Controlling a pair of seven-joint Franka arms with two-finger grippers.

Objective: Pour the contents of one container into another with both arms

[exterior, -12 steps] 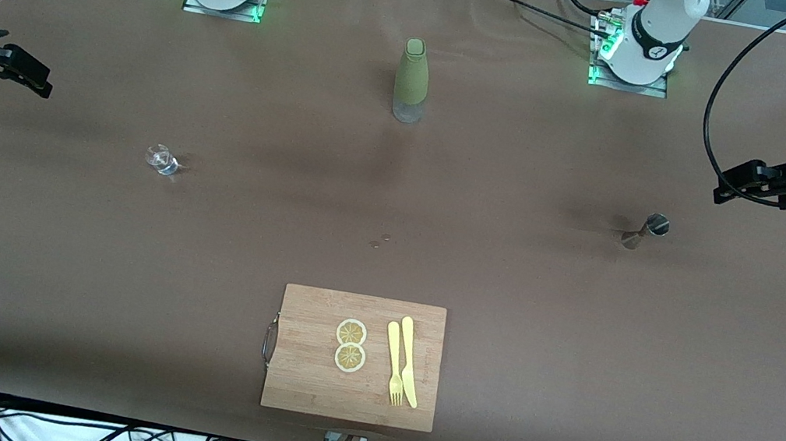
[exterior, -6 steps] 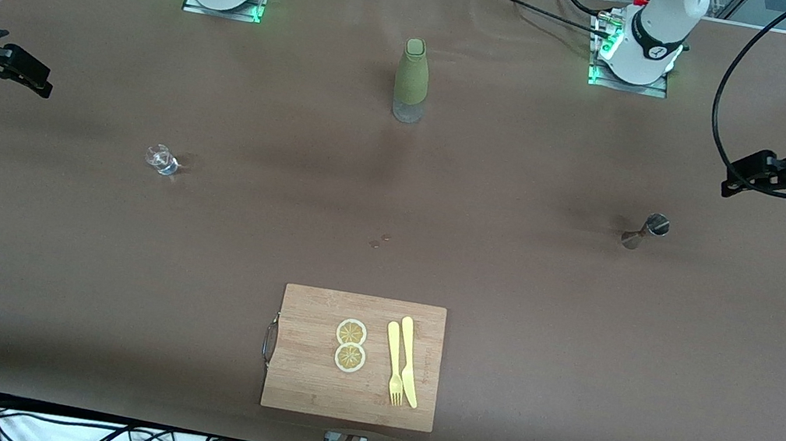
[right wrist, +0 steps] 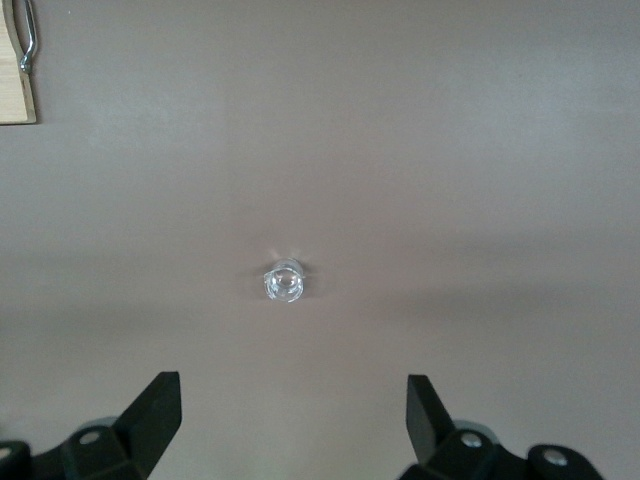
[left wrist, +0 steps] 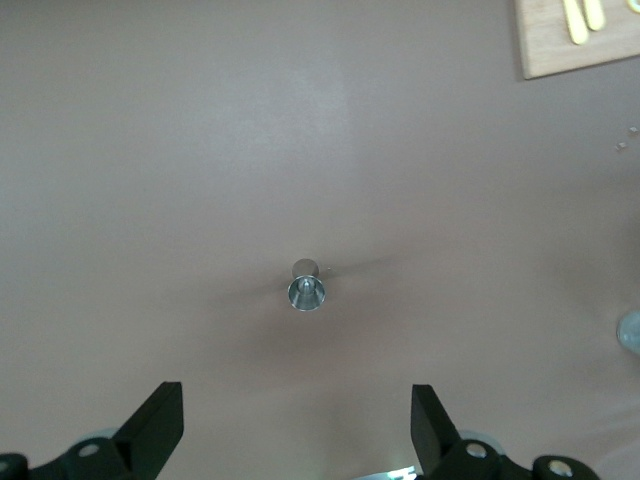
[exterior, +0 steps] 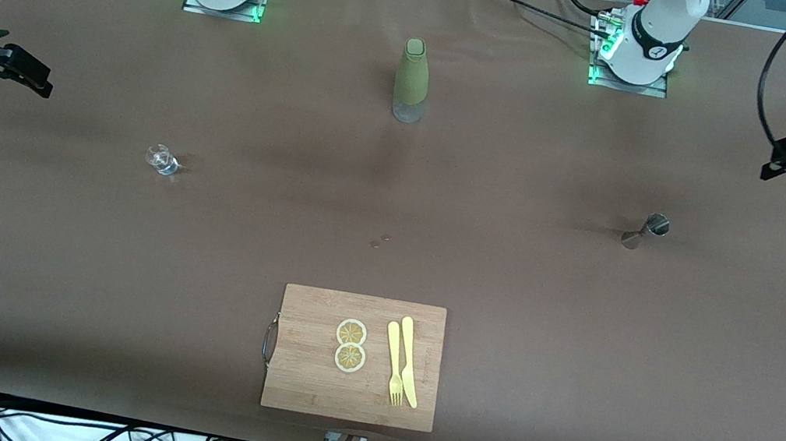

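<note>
Glass (exterior: 161, 159) stands upright at 4 o'clock from wide-open, empty right gripper (exterior: 29, 76); jigger (exterior: 645, 230) at 8 o'clock from wide-open, empty left gripper (exterior: 780, 164).

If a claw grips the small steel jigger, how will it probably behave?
The jigger is probably stiff, being shiny metal, and its polished cones may slip between fingers. It stands upright on a small base with a narrow waist, so a sideways push would likely tip it, and it might then roll. Gripping at the waist seems safest.
</note>
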